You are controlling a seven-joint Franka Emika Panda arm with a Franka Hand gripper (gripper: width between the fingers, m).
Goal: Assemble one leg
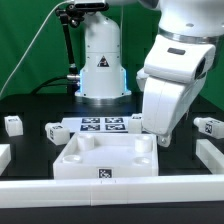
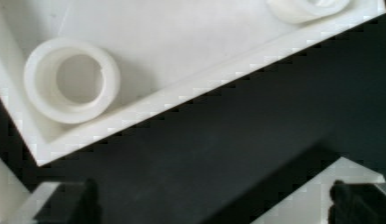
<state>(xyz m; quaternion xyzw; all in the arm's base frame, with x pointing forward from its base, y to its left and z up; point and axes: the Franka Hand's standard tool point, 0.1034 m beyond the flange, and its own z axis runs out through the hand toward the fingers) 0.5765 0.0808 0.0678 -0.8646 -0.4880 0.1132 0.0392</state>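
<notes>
The large white tabletop (image 1: 105, 155) lies upside down at the table's front middle, with raised rim and round corner sockets (image 2: 69, 80). Small white legs with tags lie around it: one at the exterior view's far left (image 1: 12, 124), one beside the marker board (image 1: 53, 130), one at the far right (image 1: 208, 127). My gripper (image 1: 160, 138) hangs low over the black table, just right of the tabletop. In the wrist view the gripper (image 2: 208, 205) is open and empty, its dark fingers (image 2: 57, 205) wide apart over black table, just off the tabletop's edge. No leg shows in the wrist view.
The marker board (image 1: 100, 125) lies behind the tabletop, in front of the robot's base (image 1: 100, 70). White border rails run along the front (image 1: 110, 190) and the right side (image 1: 210, 155). Another small white part (image 1: 138, 121) sits by the marker board's right end.
</notes>
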